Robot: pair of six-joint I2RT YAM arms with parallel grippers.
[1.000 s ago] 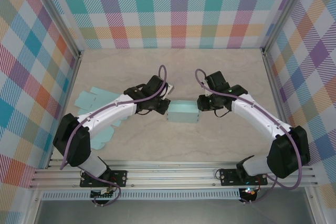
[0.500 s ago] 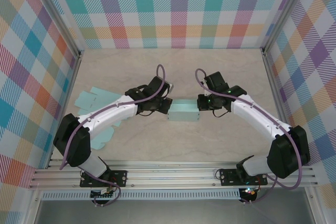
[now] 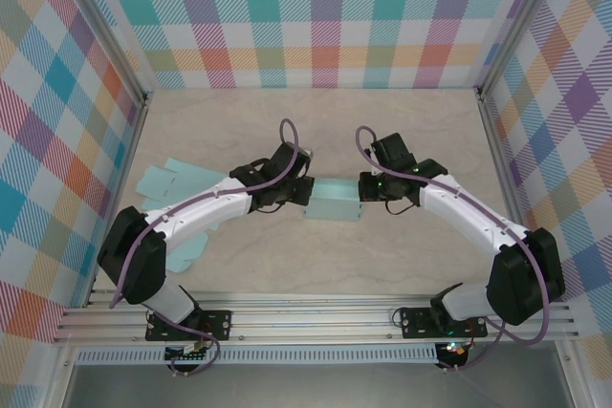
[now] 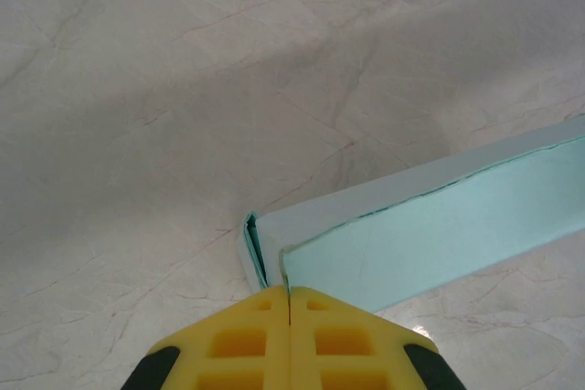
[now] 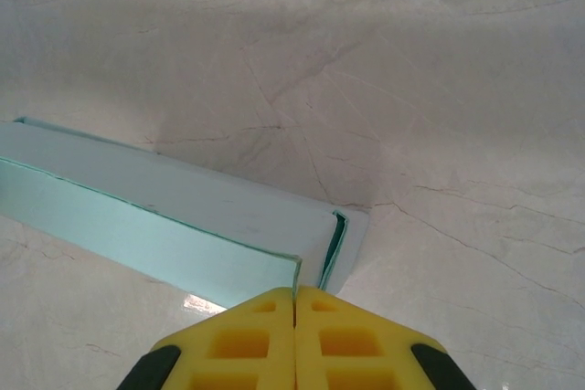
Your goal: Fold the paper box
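**At both ends, a firm pinch**

Across the counter (image 3: 316,121), the teal paper box (image 3: 332,204) lies between the left claw (image 3: 304,193) and the right claw (image 3: 361,188). Each claw is clenched on an end corner of the box. The step in hand looks like end-closing. Next, both end walls need folding inward evenly.

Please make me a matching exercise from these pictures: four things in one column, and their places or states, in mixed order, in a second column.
1. paper box
2. flat paper sheets
3. left gripper
4. right gripper

A. shut on the box's right end
B. lying at the left edge of the table
C. shut on the box's left end
D. mid-table, between both grippers

Pairs: 1-D, 2-B, 3-C, 4-A
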